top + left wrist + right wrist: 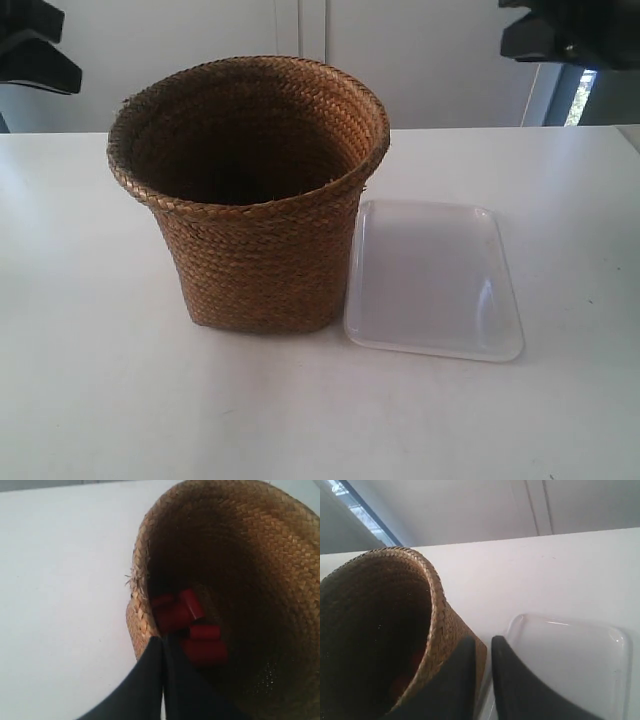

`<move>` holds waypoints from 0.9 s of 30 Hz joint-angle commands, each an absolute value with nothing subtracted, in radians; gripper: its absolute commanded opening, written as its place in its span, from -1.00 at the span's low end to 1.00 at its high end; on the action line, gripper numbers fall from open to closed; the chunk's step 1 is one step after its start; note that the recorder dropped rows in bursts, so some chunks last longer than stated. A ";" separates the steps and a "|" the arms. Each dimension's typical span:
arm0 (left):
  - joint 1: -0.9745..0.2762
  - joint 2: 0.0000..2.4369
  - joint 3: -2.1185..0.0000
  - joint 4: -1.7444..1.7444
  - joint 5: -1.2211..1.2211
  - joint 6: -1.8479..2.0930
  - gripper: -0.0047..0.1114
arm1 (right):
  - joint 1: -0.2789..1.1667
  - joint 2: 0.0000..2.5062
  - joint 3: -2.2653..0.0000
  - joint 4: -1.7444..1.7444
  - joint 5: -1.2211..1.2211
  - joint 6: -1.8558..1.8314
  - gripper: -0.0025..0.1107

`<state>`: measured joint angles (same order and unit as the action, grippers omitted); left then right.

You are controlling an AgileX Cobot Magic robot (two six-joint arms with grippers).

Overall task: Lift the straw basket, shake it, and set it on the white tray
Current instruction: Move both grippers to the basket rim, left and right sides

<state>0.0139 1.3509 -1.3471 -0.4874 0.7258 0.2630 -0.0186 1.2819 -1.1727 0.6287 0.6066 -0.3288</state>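
Golden-brown braided straw basket (260, 260), bucket-shaped with a flared round rim, stands upright on the plain white desk (100, 390), and neither end effector has hold of it.

The left end effector (161, 641) has its two black fingers (140, 690) pressed together at the tips, with only a sliver of light between them farther back. It grips nothing. Its tips sit in front of the basket's rim without clearly touching it. Past them the left wrist view looks down into the dark inside of the basket, where several small red cylinders (192, 630) lie in a loose cluster on the bottom.

The right end effector (484, 641) has its black fingers (512, 685) a narrow gap apart, and nothing is between them. It is poised outside the basket's wall, on the side that faces the shallow rectangular translucent-white plastic tray (435, 280).

That tray lies flat on the desk just beside the basket's base. Whether its near edge touches the straw cannot be told.

In the exterior view both arms show only as black shapes high up, out to either side of the basket, the arm at the exterior view's left (30, 45) and the arm at the exterior view's right (570, 35).
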 commanded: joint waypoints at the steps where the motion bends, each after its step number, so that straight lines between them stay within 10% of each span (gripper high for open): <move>1: 0.017 1.461 -1.486 -0.516 0.858 0.255 -0.92 | -0.020 1.380 -1.292 0.624 0.710 -0.339 -0.50; 7: 0.017 1.571 -1.595 -0.514 0.970 0.176 -0.75 | -0.018 1.470 -1.350 0.703 0.735 -0.335 -0.10; 16: 0.017 1.611 -1.605 -0.521 1.034 0.178 -0.14 | -0.018 1.517 -1.356 0.891 0.796 -0.378 -0.03; 27: 0.017 1.641 -1.605 -0.519 1.039 0.180 -0.06 | 0.060 1.600 -1.366 0.894 0.783 -0.418 0.24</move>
<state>0.0139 1.6330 -1.5995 -0.5027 1.0195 0.1878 0.0409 1.5856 -1.3608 0.8874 0.8250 -0.4040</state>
